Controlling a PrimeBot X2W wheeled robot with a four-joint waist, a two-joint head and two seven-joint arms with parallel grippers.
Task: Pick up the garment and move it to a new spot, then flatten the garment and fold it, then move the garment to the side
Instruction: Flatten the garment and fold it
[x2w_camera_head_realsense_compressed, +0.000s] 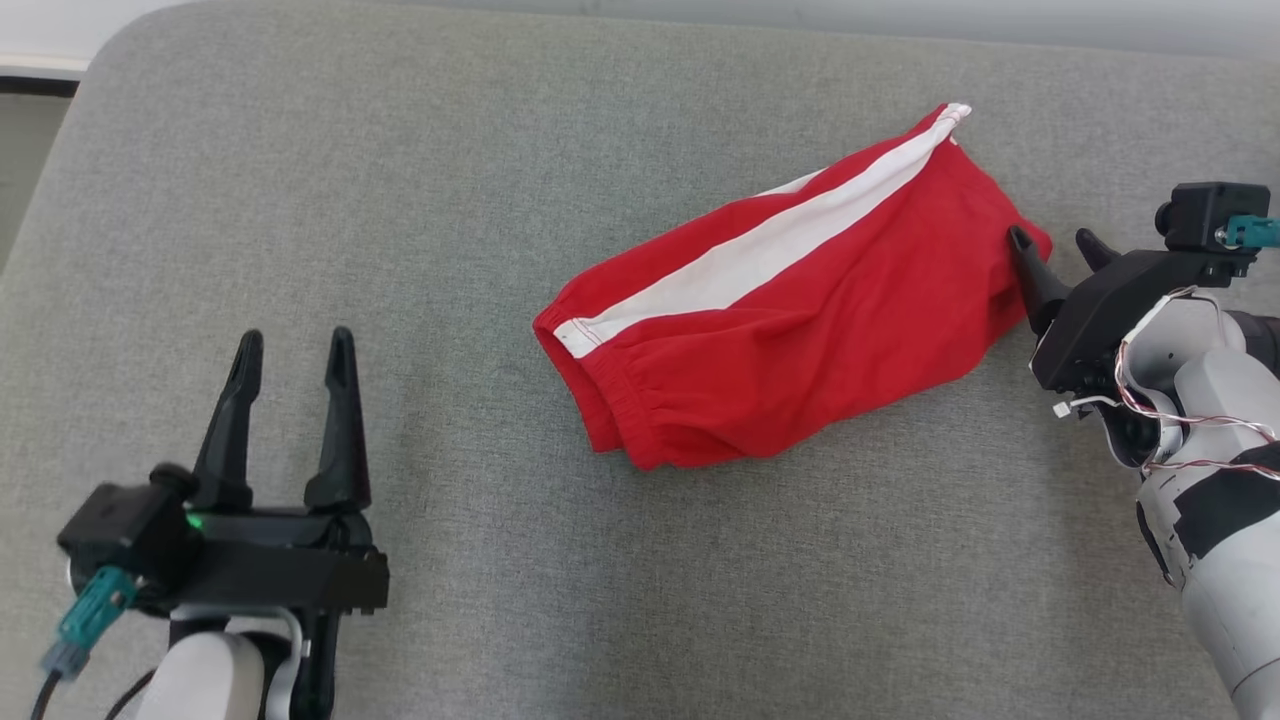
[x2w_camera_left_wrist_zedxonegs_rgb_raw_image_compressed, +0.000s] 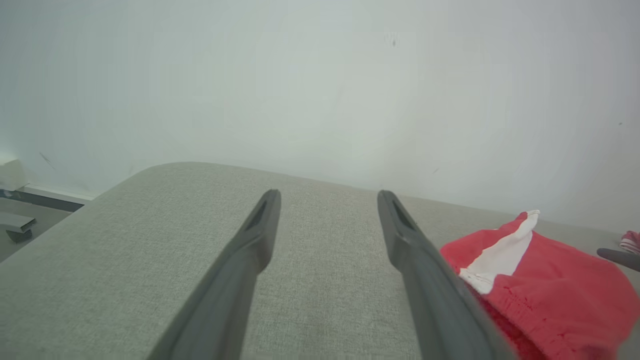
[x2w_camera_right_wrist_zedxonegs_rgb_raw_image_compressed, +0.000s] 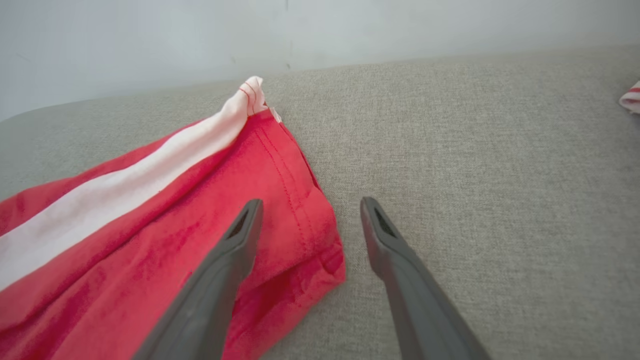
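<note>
While its 2 fingers stand spread and empty, the right gripper (x2w_camera_head_realsense_compressed: 1052, 238) straddles the hem end of the red shorts (x2w_camera_head_realsense_compressed: 800, 330) — folded (white stripe up) on the grey cushion (x2w_camera_head_realsense_compressed: 400, 200); the left gripper (x2w_camera_head_realsense_compressed: 296, 340), equally spread, sits well apart — holding nothing.

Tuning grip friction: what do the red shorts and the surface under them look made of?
Red shorts: thin woven fabric, probably cotton or polyester, matte; soft creases, stitched hems, gathered waistband. Grey surface: coarse woven upholstery, matte; visible heathered weave, rounded corner.
</note>
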